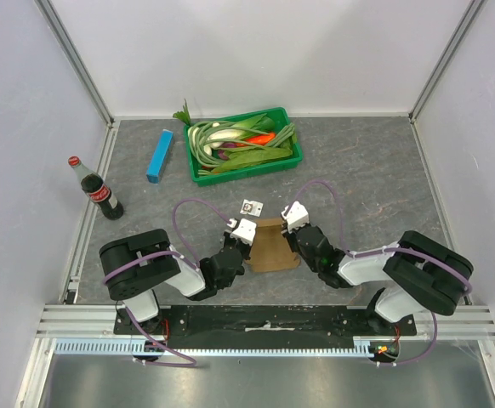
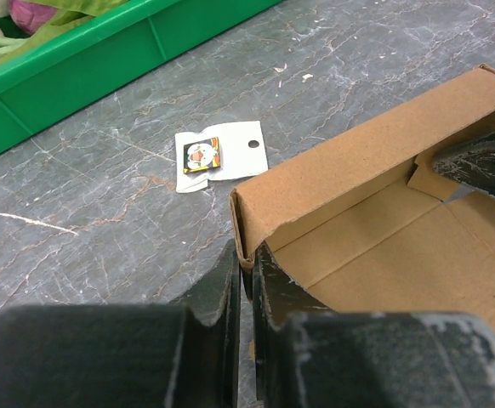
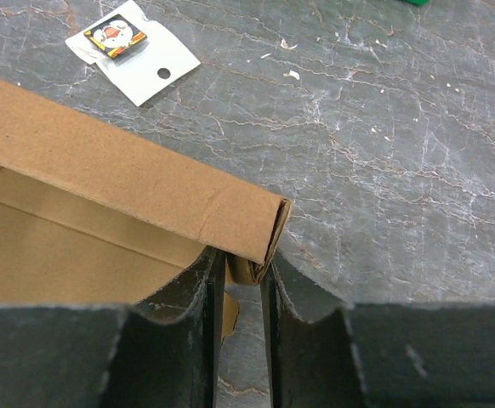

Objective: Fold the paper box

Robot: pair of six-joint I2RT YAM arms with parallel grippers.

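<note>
The paper box point(image 1: 273, 246) is brown cardboard lying between the two arms, partly formed, with side walls raised. My left gripper point(image 1: 249, 240) is shut on the corner of its left wall, which shows pinched between the jaws in the left wrist view point(image 2: 246, 265). The box's inside floor point(image 2: 401, 255) lies to the right of those fingers. My right gripper point(image 1: 293, 241) is closing on the folded, doubled edge of the right wall point(image 3: 244, 274). The far wall point(image 3: 120, 170) runs off to the left from there.
A small white card with a picture sticker point(image 1: 250, 206) lies just beyond the box point(image 2: 220, 155) point(image 3: 133, 51). A green tray point(image 1: 297, 144) of vegetables stands at the back. A slim blue box point(image 1: 159, 155) and a cola bottle point(image 1: 101, 191) are at the left.
</note>
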